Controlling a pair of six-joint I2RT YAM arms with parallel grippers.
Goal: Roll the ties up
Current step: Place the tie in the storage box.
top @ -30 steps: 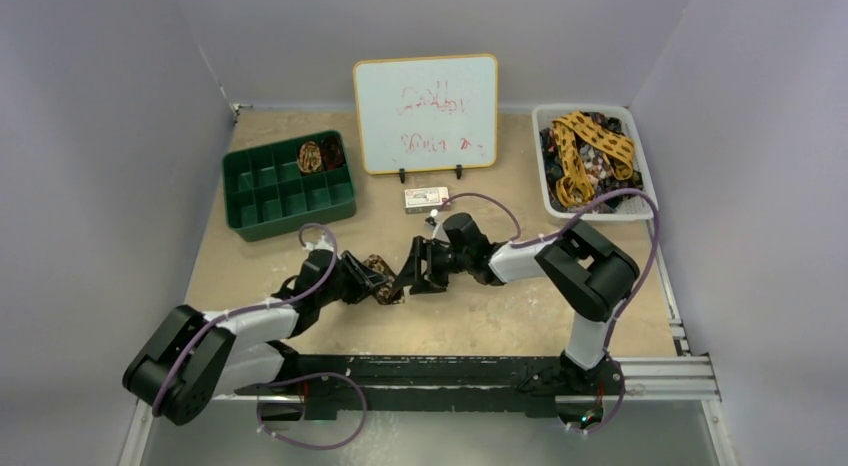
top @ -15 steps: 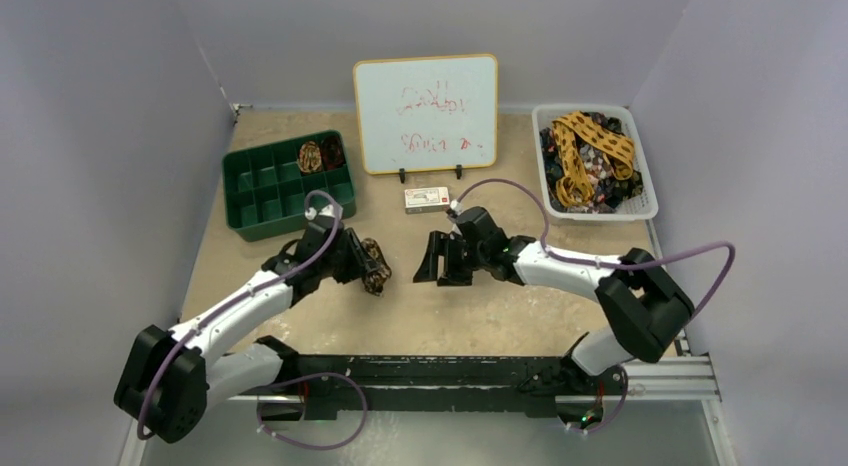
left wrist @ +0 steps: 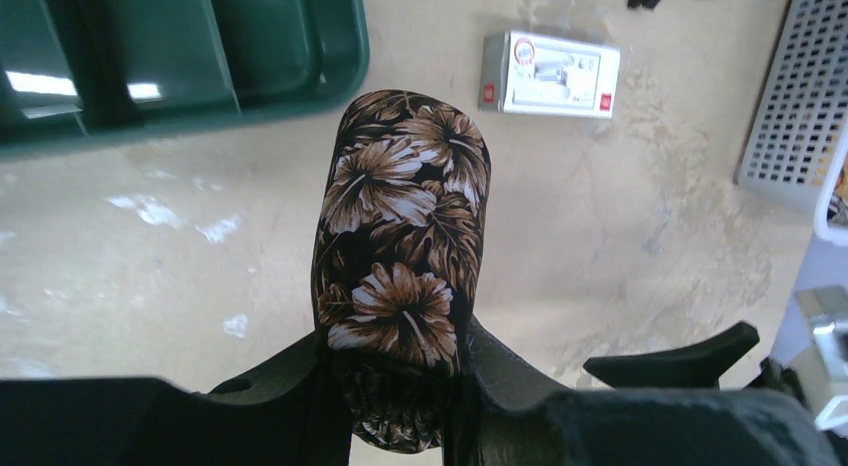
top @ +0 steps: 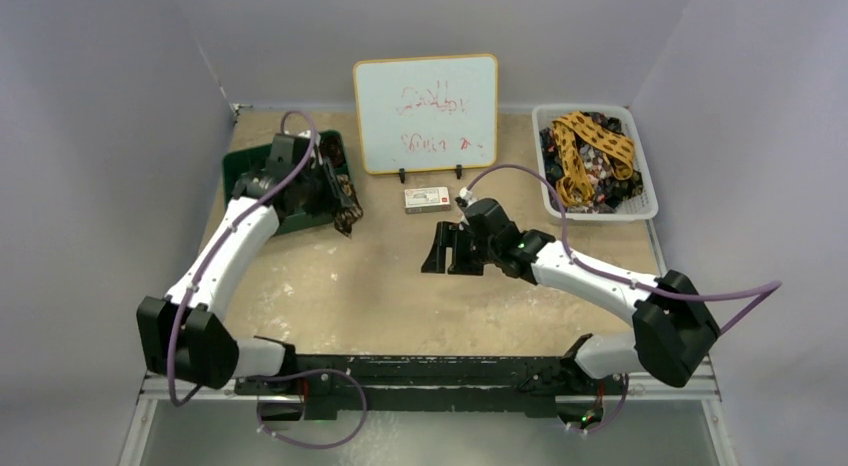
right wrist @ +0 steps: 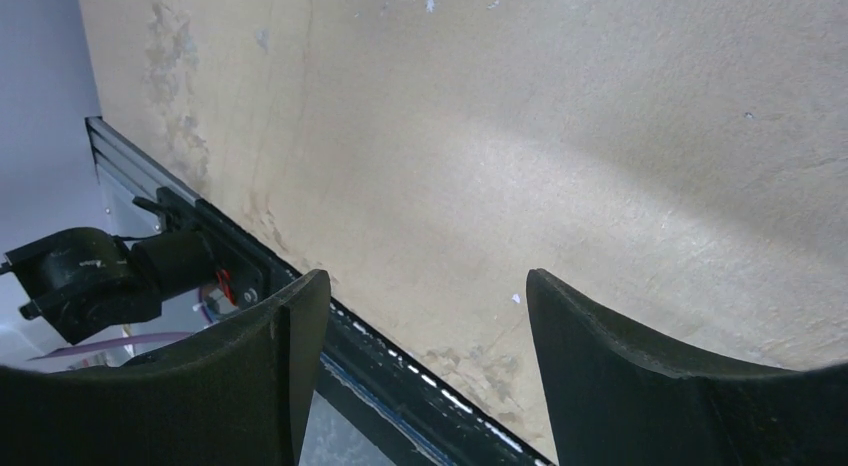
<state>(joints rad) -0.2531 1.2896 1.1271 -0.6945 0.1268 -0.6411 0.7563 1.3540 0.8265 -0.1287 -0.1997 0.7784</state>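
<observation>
A rolled tie (left wrist: 405,256), dark with a brown flower print, sits pinched between the jaws of my left gripper (left wrist: 400,376), which is shut on it. In the top view this gripper (top: 340,198) holds the roll (top: 348,211) just above the near right corner of the green tray (top: 250,176). My right gripper (top: 447,251) hovers over the table's middle, open, with nothing between its fingers (right wrist: 290,336). More ties (top: 590,151), mustard with dark spots and dark patterned ones, lie heaped in the white basket (top: 648,208) at the back right.
A whiteboard (top: 425,111) stands at the back centre with a small box (top: 425,198) in front of it. The box (left wrist: 550,74) also shows in the left wrist view, beside the grey basket wall (left wrist: 790,116). The black rail (right wrist: 400,361) runs along the near edge.
My left arm carried the rolled tie from the table's middle back and left to the green tray's corner. The right gripper let go, opened wider and drew back to the right.
</observation>
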